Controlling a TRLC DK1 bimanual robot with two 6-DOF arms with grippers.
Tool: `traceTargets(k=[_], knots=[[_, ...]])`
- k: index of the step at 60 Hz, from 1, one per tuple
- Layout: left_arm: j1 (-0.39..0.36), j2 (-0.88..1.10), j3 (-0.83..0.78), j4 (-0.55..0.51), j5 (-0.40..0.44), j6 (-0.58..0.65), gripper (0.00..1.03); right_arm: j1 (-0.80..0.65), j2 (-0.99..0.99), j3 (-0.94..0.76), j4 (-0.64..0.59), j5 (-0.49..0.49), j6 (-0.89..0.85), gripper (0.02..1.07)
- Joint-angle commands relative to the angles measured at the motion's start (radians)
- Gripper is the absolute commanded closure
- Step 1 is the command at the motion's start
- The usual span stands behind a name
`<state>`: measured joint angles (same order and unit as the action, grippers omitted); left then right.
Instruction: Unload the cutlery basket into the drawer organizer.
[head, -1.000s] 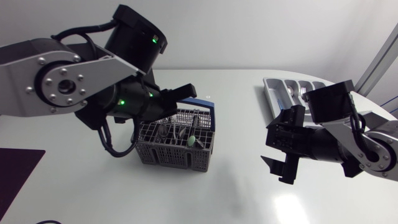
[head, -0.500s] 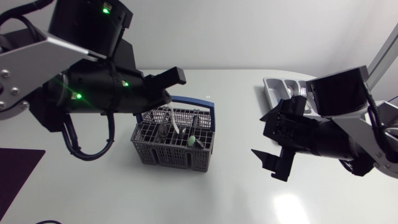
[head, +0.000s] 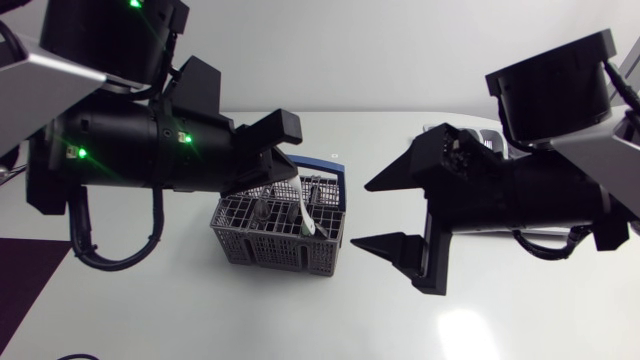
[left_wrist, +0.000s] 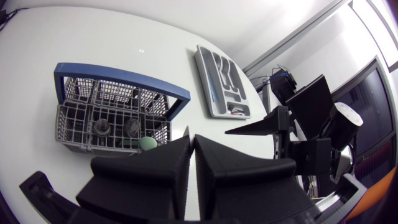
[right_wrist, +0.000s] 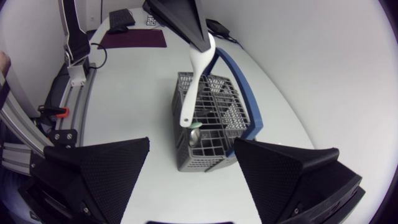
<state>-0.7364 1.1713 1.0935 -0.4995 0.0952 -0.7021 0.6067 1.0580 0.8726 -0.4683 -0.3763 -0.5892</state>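
Observation:
The grey cutlery basket with a blue handle stands mid-table and holds several pieces, one with a green end. My left gripper hovers above it, shut on the broad end of a white plastic utensil that hangs down over the basket. The right wrist view shows this utensil dangling clear above the basket. My right gripper is raised to the right of the basket, open and empty, with its fingers pointing at it. The grey drawer organizer lies at the far right, mostly hidden behind my right arm in the head view.
A dark purple mat lies at the table's left edge. Bare white tabletop stretches in front of the basket and between the basket and the organizer. Both arms hang high over the table, close to the overhead camera.
My left gripper has risen, drawing the white utensil up out of the basket. My right arm has lifted and swung its open gripper left toward the basket.

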Motion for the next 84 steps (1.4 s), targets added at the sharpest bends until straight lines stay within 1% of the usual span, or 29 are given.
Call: traceTargets(k=[1,5,12,18,20,25,32,34,39,43,44,46,51,54,58,67,76,78,84], knots=[[-0.017,0.002,-0.023,0.004,0.023,0.019,0.97,0.007,0.040,0.025,-0.018,-0.044,0.054,0.16],[-0.026,0.005,-0.023,0.010,0.031,0.023,0.97,0.008,0.069,0.035,-0.018,-0.093,0.068,0.20],[-0.049,0.024,-0.024,0.027,0.046,0.026,0.98,0.022,0.117,0.052,-0.013,-0.144,0.081,0.25],[-0.055,0.042,-0.024,0.032,0.054,0.029,0.98,0.042,0.166,0.072,0.003,-0.177,0.103,0.26],[-0.055,0.051,-0.026,0.032,0.077,0.032,0.98,0.053,0.180,0.077,0.022,-0.179,0.112,0.30],[-0.055,0.059,-0.029,0.032,0.092,0.038,0.98,0.056,0.211,0.085,0.060,-0.179,0.131,0.30],[-0.055,0.068,-0.030,0.032,0.100,0.039,0.98,0.045,0.255,0.097,0.096,-0.188,0.138,0.37],[-0.055,0.068,-0.032,0.032,0.100,0.039,0.98,0.038,0.267,0.098,0.105,-0.202,0.140,0.43],[-0.055,0.068,-0.034,0.032,0.100,0.039,0.98,0.022,0.275,0.098,0.109,-0.223,0.138,0.52],[-0.052,0.068,-0.035,0.032,0.100,0.039,0.98,0.019,0.275,0.094,0.109,-0.227,0.137,0.58],[-0.052,0.068,-0.035,0.032,0.101,0.039,0.98,0.019,0.275,0.094,0.111,-0.227,0.137,0.58],[-0.050,0.067,-0.034,0.032,0.100,0.039,0.98,0.013,0.275,0.086,0.112,-0.233,0.137,0.65],[-0.054,0.065,-0.035,0.032,0.100,0.039,0.98,0.004,0.277,0.075,0.122,-0.237,0.135,0.72],[-0.055,0.065,-0.037,0.033,0.100,0.039,0.98,-0.002,0.280,0.072,0.123,-0.239,0.135,0.80],[-0.054,0.064,-0.037,0.033,0.100,0.039,0.98,-0.004,0.284,0.069,0.125,-0.240,0.135,0.85],[-0.054,0.060,-0.037,0.035,0.100,0.039,0.98,-0.004,0.307,0.072,0.125,-0.240,0.138,1.01],[-0.044,0.056,-0.035,0.035,0.101,0.038,0.97,-0.002,0.309,0.066,0.123,-0.246,0.137,1.01],[-0.044,0.054,-0.032,0.035,0.104,0.038,0.91,-0.002,0.309,0.065,0.122,-0.246,0.137,1.01],[-0.035,0.045,-0.027,0.038,0.115,0.033,0.83,0.001,0.307,0.062,0.109,-0.246,0.138,1.01]])
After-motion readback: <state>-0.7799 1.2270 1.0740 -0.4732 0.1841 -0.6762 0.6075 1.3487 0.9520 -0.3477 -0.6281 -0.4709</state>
